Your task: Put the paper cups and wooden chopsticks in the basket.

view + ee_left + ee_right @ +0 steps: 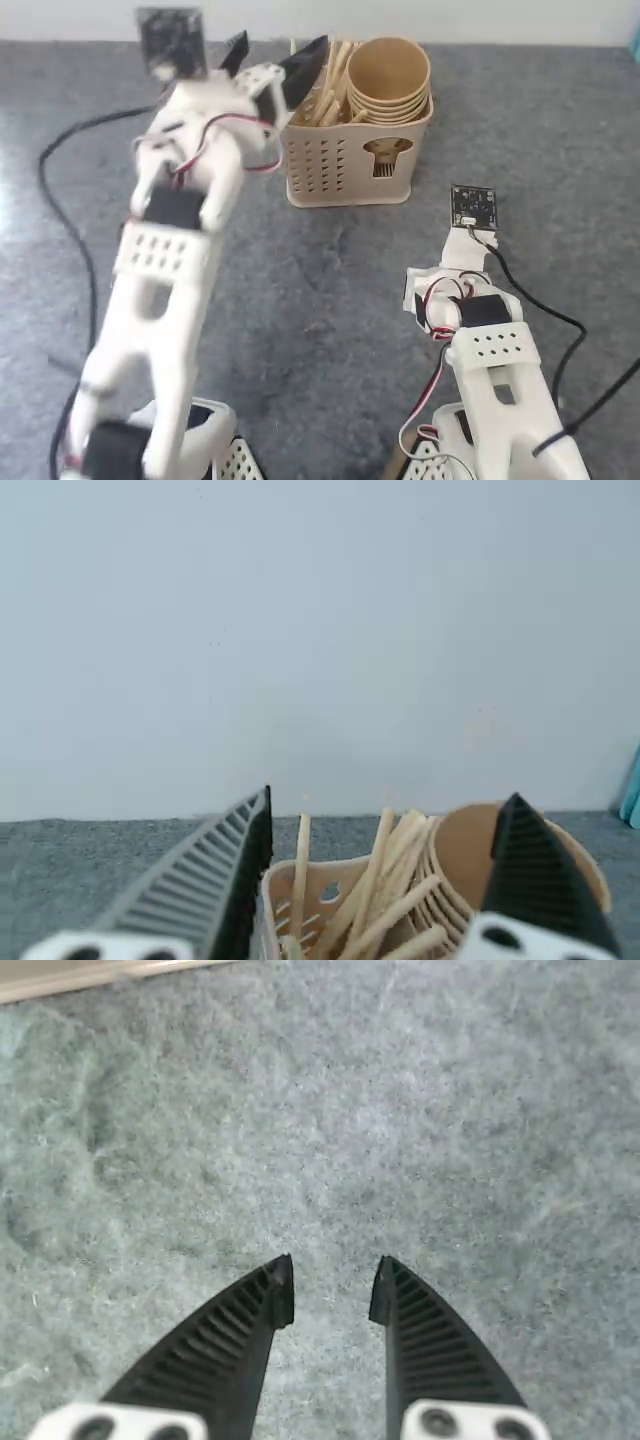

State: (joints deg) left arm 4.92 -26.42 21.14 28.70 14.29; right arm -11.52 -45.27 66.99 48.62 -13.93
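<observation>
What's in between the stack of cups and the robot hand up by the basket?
The wooden chopsticks are there. They stand in the basket, between the left hand and the paper cups. The high view shows it.

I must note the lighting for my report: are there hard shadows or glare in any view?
High view: soft light, a faint shadow at the foot of the basket, a patch of glare on the table at the left edge. Left wrist view: the wall evenly lit, no bright spot. Right wrist view: even light on the table, no hard shadow.
</observation>
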